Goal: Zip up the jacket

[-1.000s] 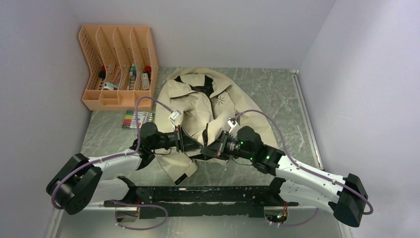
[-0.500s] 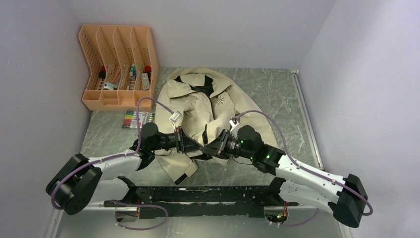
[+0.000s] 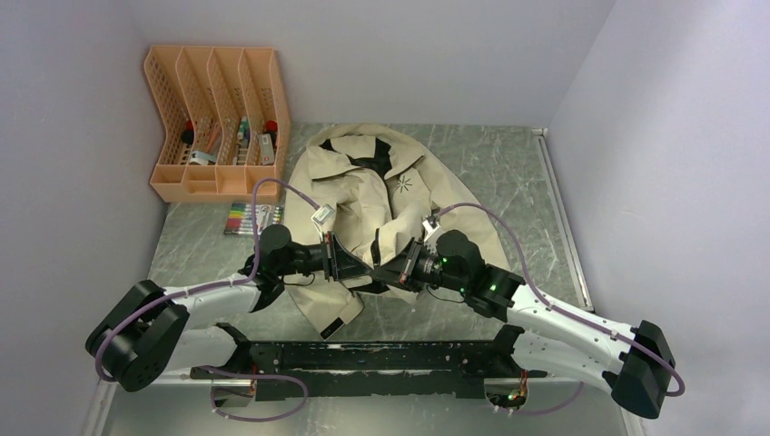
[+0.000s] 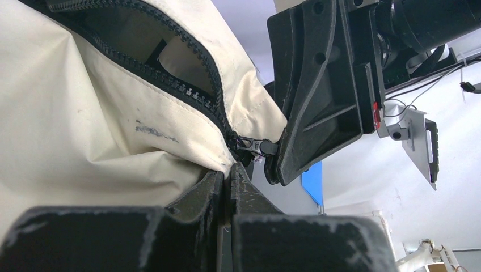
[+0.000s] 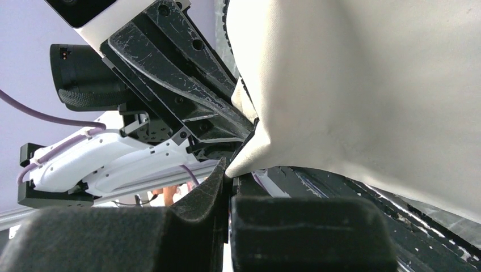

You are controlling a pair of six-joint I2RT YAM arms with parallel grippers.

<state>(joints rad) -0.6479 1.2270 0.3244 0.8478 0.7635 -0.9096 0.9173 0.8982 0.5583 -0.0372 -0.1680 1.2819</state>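
one grey-green marbled surface (image 3: 536, 182) fills the middle of the top view. on it lies the cream jacket (image 3: 363, 200), spread from the upper centre down toward the lower centre. its collar is at the top and open on a dark lining, and its front is rumpled into folds. an orange file rack (image 3: 218, 118) stands in the upper left, just beside the jacket's shoulder, with small items in its slots.

both arms reach in from the bottom corners and meet at the jacket's lower front, near the centre of the frame. the left pincer (image 3: 350, 262) and the right pincer (image 3: 386, 271) face each other, nearly touching. in the left wrist view the left pincer (image 4: 227, 175) has its fingers pressed together on the cream hem just under the foot of the zipper. in the right wrist view the right pincer (image 5: 230, 175) is likewise pressed together, with a corner of cream cloth at its tips.

a flat marker pack (image 3: 251, 219) lies below the rack, left of the jacket. the dark zipper (image 4: 164, 76) gapes open above its lowest teeth. the zipper pull (image 4: 255, 145) sits at the very foot, its tab running into the tips of the right pincer. a small dark starburst logo (image 3: 400, 184) marks the chest.
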